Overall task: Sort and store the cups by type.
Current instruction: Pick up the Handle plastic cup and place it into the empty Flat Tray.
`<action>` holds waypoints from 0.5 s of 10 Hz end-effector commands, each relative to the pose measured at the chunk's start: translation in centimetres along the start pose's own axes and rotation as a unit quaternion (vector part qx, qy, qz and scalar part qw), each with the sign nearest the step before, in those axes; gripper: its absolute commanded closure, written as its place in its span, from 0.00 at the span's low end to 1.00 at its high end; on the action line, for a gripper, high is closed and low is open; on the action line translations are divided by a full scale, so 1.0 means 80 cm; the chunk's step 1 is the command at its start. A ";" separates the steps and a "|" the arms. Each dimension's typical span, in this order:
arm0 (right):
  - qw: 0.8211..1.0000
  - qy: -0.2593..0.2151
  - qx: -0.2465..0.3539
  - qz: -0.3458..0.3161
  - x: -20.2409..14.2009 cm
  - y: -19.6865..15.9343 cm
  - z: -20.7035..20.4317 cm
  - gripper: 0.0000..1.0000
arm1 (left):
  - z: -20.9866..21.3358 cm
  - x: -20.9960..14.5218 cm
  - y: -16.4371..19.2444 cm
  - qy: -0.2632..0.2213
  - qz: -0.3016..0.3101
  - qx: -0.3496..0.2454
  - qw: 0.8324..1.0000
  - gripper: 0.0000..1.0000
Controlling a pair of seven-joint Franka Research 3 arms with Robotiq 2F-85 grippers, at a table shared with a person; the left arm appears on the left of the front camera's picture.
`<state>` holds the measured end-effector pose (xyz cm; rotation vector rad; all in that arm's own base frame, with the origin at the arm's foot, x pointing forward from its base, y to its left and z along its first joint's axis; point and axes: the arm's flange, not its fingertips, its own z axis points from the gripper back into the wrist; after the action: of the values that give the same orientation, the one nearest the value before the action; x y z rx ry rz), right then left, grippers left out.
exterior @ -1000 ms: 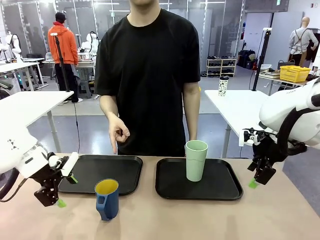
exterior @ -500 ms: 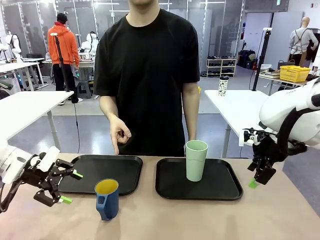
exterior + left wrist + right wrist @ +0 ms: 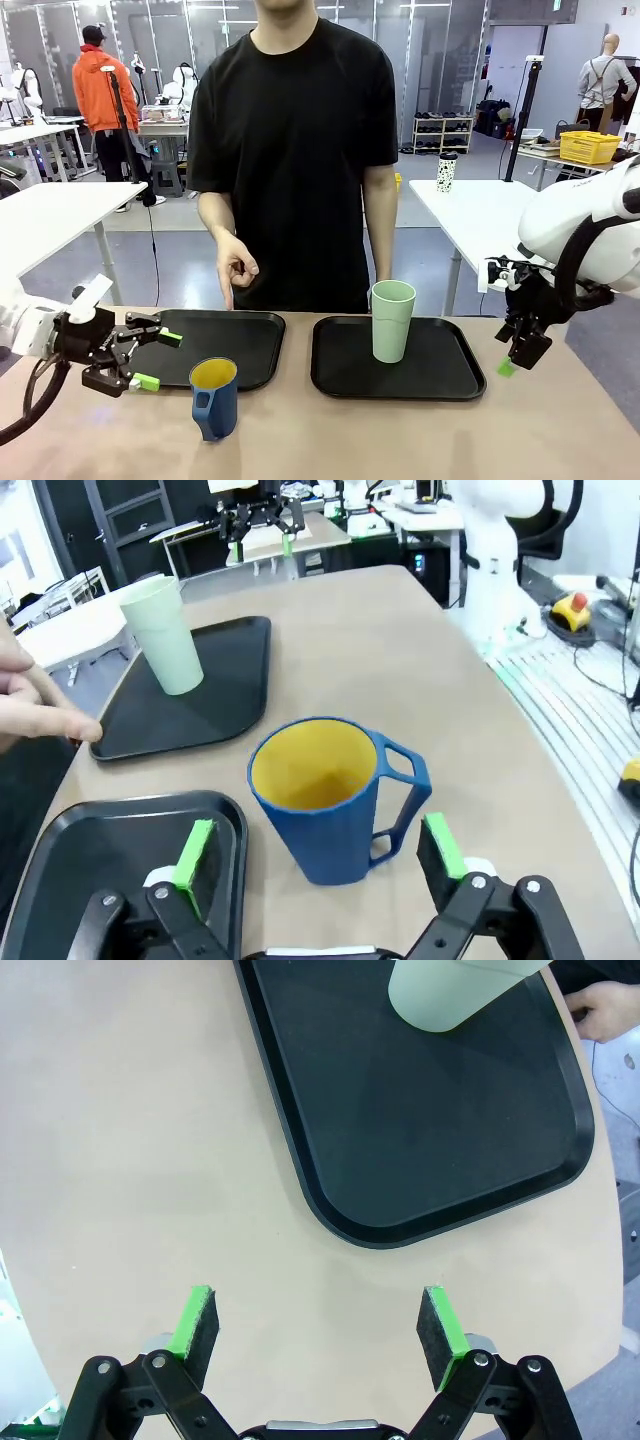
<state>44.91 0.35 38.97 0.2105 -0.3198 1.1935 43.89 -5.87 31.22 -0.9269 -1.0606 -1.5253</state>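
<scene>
Front view: the left gripper (image 3: 158, 360), at lower left, has swung from hanging down to level, jaws spread and empty, facing the short dark blue handled mug with yellow inside (image 3: 214, 398) on the tan table (image 3: 400, 440) at lower centre; the right gripper (image 3: 510, 365) at right is unchanged and released. Left wrist view: the mug stands centred just ahead of the green pads (image 3: 195, 852), untouched, so a grasp looks imminent. Right wrist view: the tall pale mint-green handleless tumbler (image 3: 450, 995) stands upright on the black rectangular tray (image 3: 420, 1130) at top, apparently already stored.
</scene>
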 end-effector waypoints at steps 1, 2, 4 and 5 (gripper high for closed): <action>1.000 -0.004 -0.002 0.000 0.000 -0.001 -0.002 0.00 | -0.015 -0.056 -0.002 -0.010 -0.003 0.013 1.000 0.00; 1.000 -0.004 -0.002 0.000 0.000 -0.001 -0.002 0.00 | -0.017 -0.053 -0.001 -0.010 -0.002 0.016 1.000 0.00; 1.000 -0.004 -0.002 0.000 0.000 -0.001 -0.002 0.00 | -0.005 -0.018 -0.002 -0.003 0.011 -0.001 1.000 0.00; 1.000 -0.004 -0.002 0.000 0.000 -0.001 -0.002 0.00 | -0.005 -0.018 -0.002 -0.003 0.011 -0.001 1.000 0.00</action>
<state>44.91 0.34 38.96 0.2105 -0.3198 1.1934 44.42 -5.87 29.40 -0.9493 -1.0425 -1.4909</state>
